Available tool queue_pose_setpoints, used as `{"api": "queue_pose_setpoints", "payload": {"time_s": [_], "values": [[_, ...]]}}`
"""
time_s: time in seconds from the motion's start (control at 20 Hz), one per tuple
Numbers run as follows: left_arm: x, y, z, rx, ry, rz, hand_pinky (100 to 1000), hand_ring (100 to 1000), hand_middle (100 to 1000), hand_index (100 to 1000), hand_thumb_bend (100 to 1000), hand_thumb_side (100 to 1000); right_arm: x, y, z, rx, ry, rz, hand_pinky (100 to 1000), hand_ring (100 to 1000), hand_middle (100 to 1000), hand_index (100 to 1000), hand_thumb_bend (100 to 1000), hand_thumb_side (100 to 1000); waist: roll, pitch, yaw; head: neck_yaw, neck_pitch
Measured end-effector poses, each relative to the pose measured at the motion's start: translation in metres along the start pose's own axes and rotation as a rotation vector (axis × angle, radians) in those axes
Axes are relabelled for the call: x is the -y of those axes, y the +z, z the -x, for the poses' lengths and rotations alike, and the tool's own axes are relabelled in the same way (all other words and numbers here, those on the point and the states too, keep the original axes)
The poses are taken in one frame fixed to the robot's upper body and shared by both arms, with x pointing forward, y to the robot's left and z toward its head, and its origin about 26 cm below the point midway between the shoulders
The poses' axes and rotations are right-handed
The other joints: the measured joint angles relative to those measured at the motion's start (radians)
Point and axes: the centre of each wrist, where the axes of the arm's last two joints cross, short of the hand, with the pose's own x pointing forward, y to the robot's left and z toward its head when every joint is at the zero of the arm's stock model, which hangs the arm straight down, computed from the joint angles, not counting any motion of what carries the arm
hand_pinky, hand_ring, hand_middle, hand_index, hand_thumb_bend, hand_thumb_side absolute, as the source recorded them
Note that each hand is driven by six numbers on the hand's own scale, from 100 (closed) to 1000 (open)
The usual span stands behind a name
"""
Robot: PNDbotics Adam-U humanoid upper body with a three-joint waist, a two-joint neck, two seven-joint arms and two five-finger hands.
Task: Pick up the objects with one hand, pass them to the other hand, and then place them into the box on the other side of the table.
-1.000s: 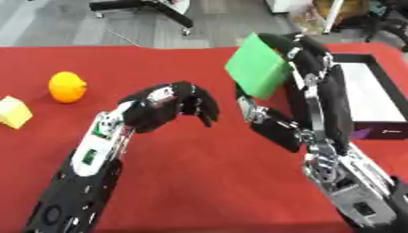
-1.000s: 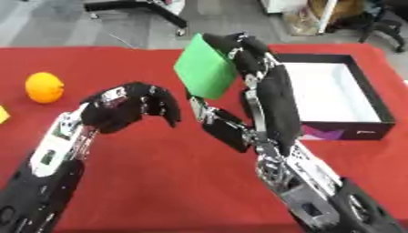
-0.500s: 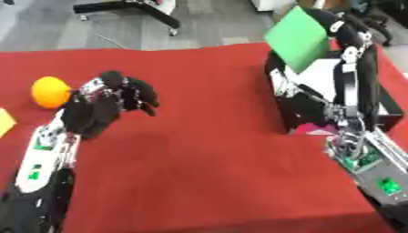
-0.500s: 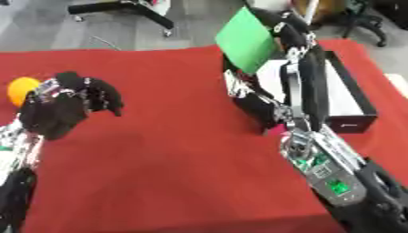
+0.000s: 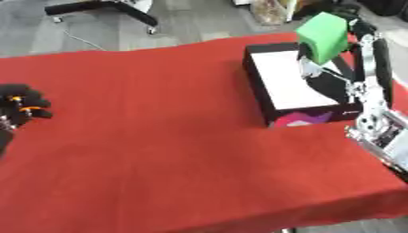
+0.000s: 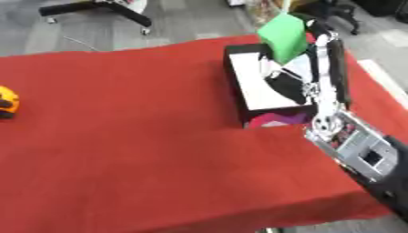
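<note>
A: Where are we holding the green block (image 5: 323, 29) right now?

B: We are carrying it in our right hand (image 5: 356, 28), fingers curled round its far side, and it is hanging above the far right part of the black box (image 5: 271, 99), over the white floor inside.

A: So which way is the box lying from the hand?

B: Straight below, its long axis running away from us. We are judging that the coming move is a plain lowering and release.

A: And the other hand?

B: Our left hand (image 5: 19, 105) is sitting open and holding nothing at the left edge of the red desk (image 5: 151, 136), well apart from the box, beside an orange thing (image 6: 6, 100).
</note>
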Motion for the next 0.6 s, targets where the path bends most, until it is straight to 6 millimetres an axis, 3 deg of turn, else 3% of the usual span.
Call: {"api": "queue_pose_setpoints", "payload": {"time_s": [0.2,0.45,0.5,0.6], "values": [[0.005,-0.002,-0.016,0.061,-0.036,-0.003,689,695,656,755,100,815,0.004,-0.020,0.013,-0.110,0.055,-0.062,583,854,531,814,100,100,0.006,0.003,0.030,-0.035,0.000],[0.013,-0.006,-0.024,0.107,-0.044,0.018,691,697,657,757,100,801,-0.001,-0.040,0.051,-0.248,0.178,-0.089,599,875,572,852,100,128,0.015,0.008,0.065,-0.082,0.000],[0.014,-0.007,-0.026,0.115,-0.045,0.022,691,697,657,757,100,799,-0.001,-0.043,0.059,-0.274,0.200,-0.086,606,882,589,863,121,146,0.016,0.008,0.071,-0.089,0.000],[0.015,-0.007,-0.028,0.125,-0.048,0.029,691,697,657,757,100,798,0.000,-0.047,0.073,-0.322,0.242,-0.084,634,916,652,899,255,209,0.017,0.008,0.079,-0.101,0.000]]}}
